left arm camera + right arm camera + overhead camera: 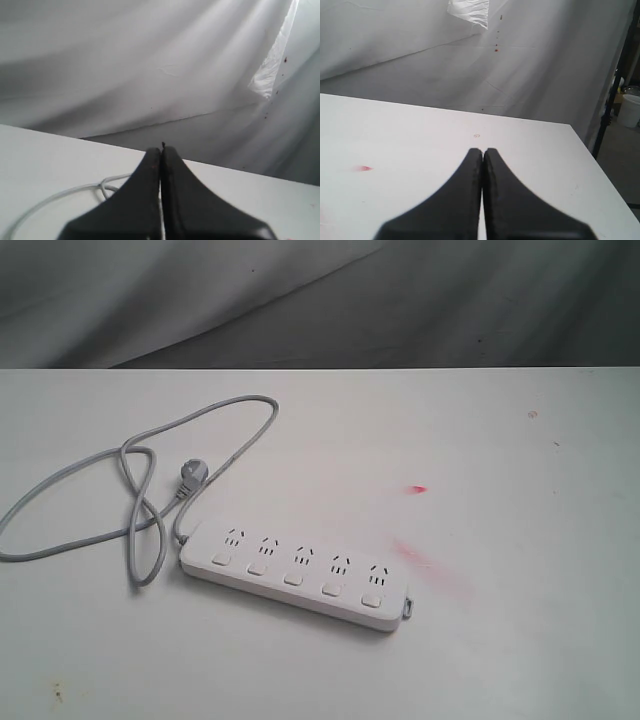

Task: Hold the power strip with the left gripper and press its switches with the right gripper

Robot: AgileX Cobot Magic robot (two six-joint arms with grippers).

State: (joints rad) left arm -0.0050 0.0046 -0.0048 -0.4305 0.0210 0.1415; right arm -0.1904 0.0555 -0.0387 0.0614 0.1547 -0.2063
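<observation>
The long white power strip (298,575) lies flat on the white table (500,640), slanting down to the right. Its switches (293,578) form a row of square buttons, one below each socket. The grey cord (140,455) loops off to the left and ends in a plug (189,479). No arm shows in the exterior view. My left gripper (161,149) is shut with nothing between its black fingers; a stretch of the cord (60,196) lies beyond it. My right gripper (483,150) is also shut and empty above bare table.
Red marks (417,489) and a pink smear (432,568) stain the table right of the strip. A grey cloth backdrop (320,300) hangs behind the far edge. The table's right edge (592,165) drops off to a floor with a black pole and a white bucket (628,110).
</observation>
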